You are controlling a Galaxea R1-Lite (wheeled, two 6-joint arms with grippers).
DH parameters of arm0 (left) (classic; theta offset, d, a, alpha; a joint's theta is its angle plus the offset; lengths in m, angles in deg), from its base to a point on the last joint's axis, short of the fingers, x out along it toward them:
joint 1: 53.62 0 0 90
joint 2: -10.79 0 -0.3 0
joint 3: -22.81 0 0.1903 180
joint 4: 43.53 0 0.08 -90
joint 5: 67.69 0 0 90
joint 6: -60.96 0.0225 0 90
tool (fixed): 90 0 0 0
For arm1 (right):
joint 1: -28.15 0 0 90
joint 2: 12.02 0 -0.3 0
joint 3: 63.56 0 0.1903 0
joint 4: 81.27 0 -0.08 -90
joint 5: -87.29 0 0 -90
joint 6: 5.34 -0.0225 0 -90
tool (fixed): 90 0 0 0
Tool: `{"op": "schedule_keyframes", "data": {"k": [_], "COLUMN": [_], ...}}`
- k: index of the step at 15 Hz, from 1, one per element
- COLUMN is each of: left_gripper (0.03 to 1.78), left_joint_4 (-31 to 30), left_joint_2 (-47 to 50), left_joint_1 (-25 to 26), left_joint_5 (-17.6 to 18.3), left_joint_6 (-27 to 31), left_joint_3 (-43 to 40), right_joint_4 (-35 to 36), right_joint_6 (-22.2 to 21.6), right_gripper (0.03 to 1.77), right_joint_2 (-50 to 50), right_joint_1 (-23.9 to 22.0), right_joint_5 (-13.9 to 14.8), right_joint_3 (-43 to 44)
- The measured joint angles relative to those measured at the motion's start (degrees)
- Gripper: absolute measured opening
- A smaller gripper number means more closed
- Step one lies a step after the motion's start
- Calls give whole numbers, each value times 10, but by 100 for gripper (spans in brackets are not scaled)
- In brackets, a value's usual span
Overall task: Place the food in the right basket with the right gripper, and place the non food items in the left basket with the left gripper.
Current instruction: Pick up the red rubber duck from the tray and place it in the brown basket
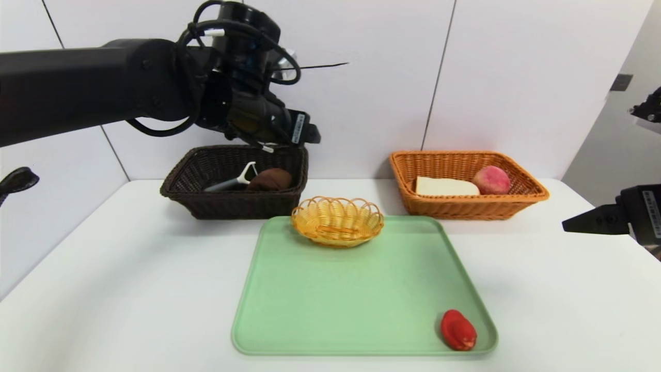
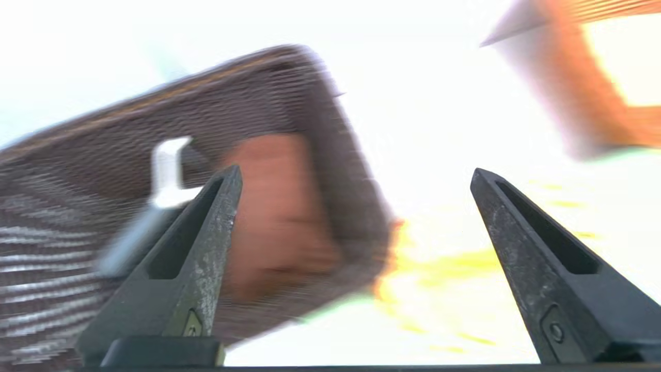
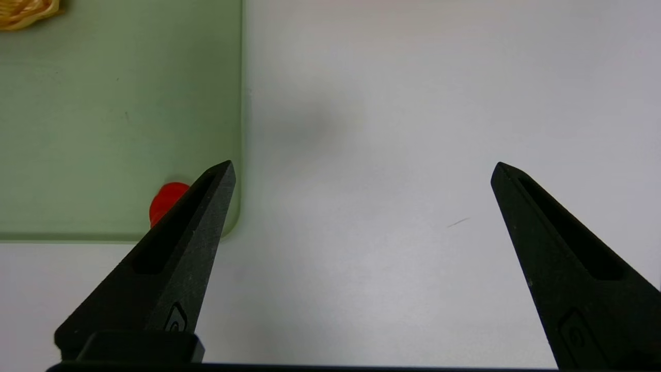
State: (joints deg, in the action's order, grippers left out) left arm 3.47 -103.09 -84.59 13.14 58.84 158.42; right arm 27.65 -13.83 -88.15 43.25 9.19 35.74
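My left gripper (image 1: pixel 303 134) hangs open and empty above the right end of the dark brown left basket (image 1: pixel 178 178). In the left wrist view the left gripper (image 2: pixel 355 173) has nothing between its fingers. Inside that basket lie a grey-handled peeler (image 1: pixel 232 182) and a brown rounded item (image 1: pixel 271 179). The orange right basket (image 1: pixel 465 206) holds a pale block (image 1: pixel 444 187) and a peach (image 1: pixel 491 180). A red piece of food (image 1: pixel 457 330) lies in the near right corner of the green tray (image 1: pixel 335 310). My right gripper (image 1: pixel 583 222) waits open at the table's right edge, apart from the food.
A small yellow wicker basket (image 1: pixel 337 221) sits at the tray's far edge, between the two big baskets. In the right wrist view, the right gripper (image 3: pixel 362 165) hovers over bare white table (image 3: pixel 387 258) beside the tray's corner (image 3: pixel 235 217). A white wall stands close behind the baskets.
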Motion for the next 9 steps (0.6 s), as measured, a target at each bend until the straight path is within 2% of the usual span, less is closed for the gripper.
{"op": "schedule_keyframes", "data": {"k": [5, 9], "left_gripper": [164, 166], "left_joint_4": [30, 36], "left_joint_2": [28, 25], "left_joint_1": [-156, -245], "left_joint_5": [1, 15], "left_joint_6": [-69, -96], "left_joint_3": [-1, -23], "right_joint_4": [0, 0], "right_joint_6": [-1, 0], "right_gripper": [171, 171], "right_joint_2": [6, 14], "right_joint_1": [0, 0], "right_joint_5": [-3, -5], "right_joint_3": [-1, -5]}}
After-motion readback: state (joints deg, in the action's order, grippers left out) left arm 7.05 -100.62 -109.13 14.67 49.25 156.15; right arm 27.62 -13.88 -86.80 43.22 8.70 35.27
